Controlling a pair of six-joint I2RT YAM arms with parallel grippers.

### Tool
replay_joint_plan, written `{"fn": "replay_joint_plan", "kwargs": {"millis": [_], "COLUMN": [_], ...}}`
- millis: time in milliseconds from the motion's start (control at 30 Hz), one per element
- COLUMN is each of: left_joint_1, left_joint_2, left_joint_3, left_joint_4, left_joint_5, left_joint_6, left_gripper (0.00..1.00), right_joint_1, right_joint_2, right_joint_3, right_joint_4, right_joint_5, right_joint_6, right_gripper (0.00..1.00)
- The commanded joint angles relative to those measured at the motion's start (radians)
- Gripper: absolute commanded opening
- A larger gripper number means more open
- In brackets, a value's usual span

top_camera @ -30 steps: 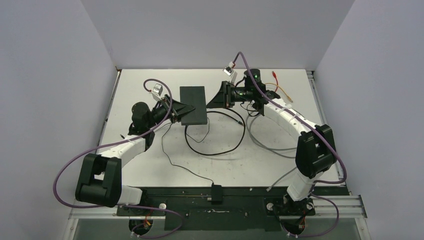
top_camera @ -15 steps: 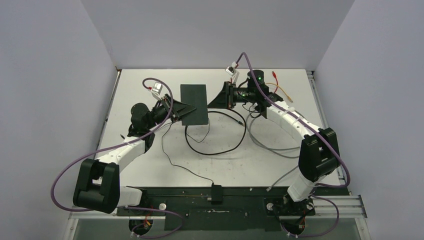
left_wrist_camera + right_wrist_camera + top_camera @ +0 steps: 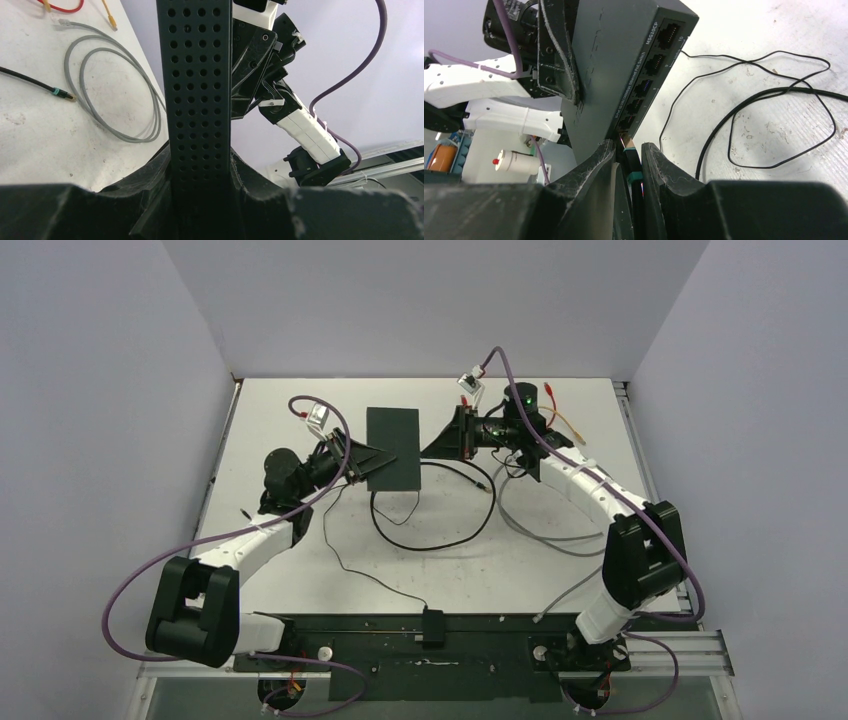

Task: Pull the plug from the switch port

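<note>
The black switch (image 3: 392,448) is held up above the table, toward 12 o'clock, its port row facing 3 o'clock. The left end effector (image 3: 368,458) clamps the switch's 9 o'clock edge. The right end effector (image 3: 628,150) is closed on the plug (image 3: 629,160) at the port row; whether it has cleared the port is unclear.

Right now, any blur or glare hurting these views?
Left wrist: switch holes sharp, left fingers a dark blur. Right wrist: port labels readable, plug shadowed between soft right fingers. Top: even light, no glare.
</note>
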Motion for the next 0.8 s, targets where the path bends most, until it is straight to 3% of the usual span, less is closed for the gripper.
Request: {"fn": "replay_joint_plan", "kwargs": {"millis": [0, 100, 200, 533, 767], "left_joint_1": [0.029, 0.029, 0.027, 0.027, 0.027], "left_joint_2": [-0.147, -0.138, -0.136, -0.134, -0.146], "left_joint_3": [0.110, 0.108, 0.108, 0.106, 0.090], "left_joint_4": [0.682, 0.711, 0.716, 0.703, 0.602], "left_joint_5": [-0.070, -0.077, -0.071, -0.060, -0.026], "left_joint_6": [-0.160, -0.180, -0.183, -0.177, -0.124], "left_gripper": [0.00, 0.00, 0.00, 0.00, 0.00], "right_joint_1": [-0.123, -0.127, -0.118, -0.122, -0.126], "right_joint_2": [0.043, 0.000, -0.008, -0.008, -0.012], "right_joint_3": [-0.104, -0.148, -0.135, -0.116, -0.066], "right_joint_4": [-0.143, 0.050, 0.139, 0.096, 0.026], "right_joint_5": [0.168, 0.071, 0.006, 0.007, 0.033], "right_joint_6": [-0.103, -0.023, 0.038, 0.014, -0.022], "right_gripper": [0.05, 0.05, 0.05, 0.05, 0.05]}}
